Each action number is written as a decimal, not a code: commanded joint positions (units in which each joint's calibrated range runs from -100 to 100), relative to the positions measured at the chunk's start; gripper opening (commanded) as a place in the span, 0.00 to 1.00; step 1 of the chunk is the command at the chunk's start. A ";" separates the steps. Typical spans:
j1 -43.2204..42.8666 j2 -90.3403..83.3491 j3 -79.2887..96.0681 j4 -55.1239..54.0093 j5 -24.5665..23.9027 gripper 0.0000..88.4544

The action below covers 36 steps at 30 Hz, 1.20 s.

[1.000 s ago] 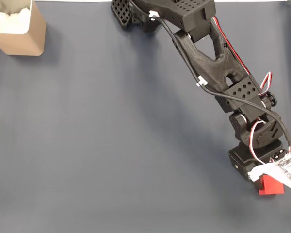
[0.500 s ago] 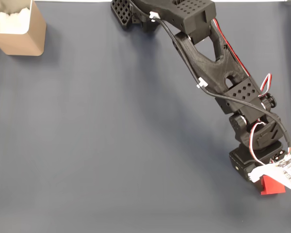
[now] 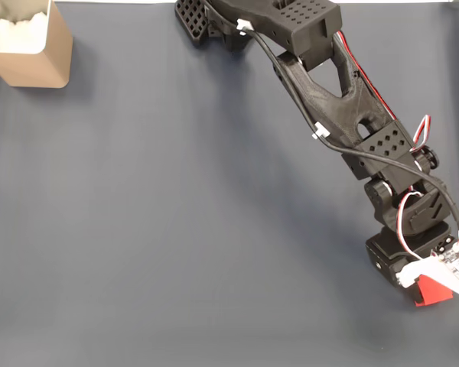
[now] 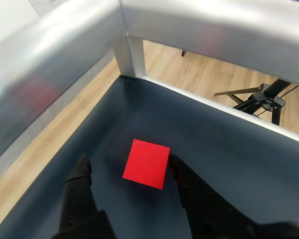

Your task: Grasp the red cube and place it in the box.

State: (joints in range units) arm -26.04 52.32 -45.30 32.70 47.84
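**Gripper straddles the red cube near the mat corner**

Fingers [image 4: 77,191] stand spread wide in the wrist view, one on each side of the red cube [image 4: 146,163], which lies flat on the dark mat [image 4: 229,149] between them; the right finger's tip is just beside the cube's edge. From the fixed view, the box [image 3: 27,42] sits far up-left of the cube [image 3: 432,294], well apart, with the gripper [image 3: 424,287] over the cube.
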 commanded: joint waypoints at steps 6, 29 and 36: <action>-0.88 -0.85 -4.06 -0.65 0.15 0.41; -1.02 -3.54 -1.23 0.17 1.27 0.21; -1.16 -5.01 0.50 0.91 1.66 0.14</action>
State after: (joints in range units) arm -26.48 52.15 -44.12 33.33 49.06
